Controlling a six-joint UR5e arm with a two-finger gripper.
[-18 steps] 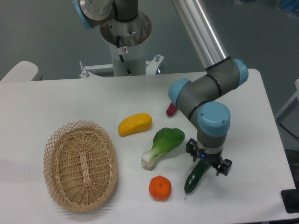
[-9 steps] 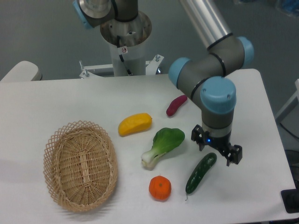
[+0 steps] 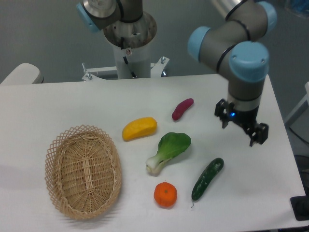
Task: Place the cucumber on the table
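Landmark for all positions: bok choy (image 3: 168,152), leafy green with white stem, lying mid-table.

Nearest the camera: orange (image 3: 165,194), just in front of the bok choy's stem end, apart from it.

Cucumber (image 3: 207,179): dark green, slim, lies flat on the table (image 3: 72,108) to the front right of the bok choy. Long axis diagonal, thin stem tip toward the camera, blunt end pointing up and right. Not touching the orange or the bok choy. Nothing grips it.

Wicker basket (image 3: 82,171): oval, woven, well to the left of the bok choy, nothing visible inside.

Yellow mango-like fruit (image 3: 139,129): behind and left of the bok choy, near its leaf end, separate.

Gripper (image 3: 242,128): right of and behind the bok choy, raised above the tabletop, up and right of the cucumber's blunt end with clear white table between them. Fingers spread apart, nothing between them. Blue light visible on the wrist housing.

Purple sweet potato (image 3: 182,108): behind the bok choy, shorter than the cucumber, lying left of the gripper.

Farthest: arm's base column (image 3: 129,46) at the rear table edge, behind and left of the bok choy.
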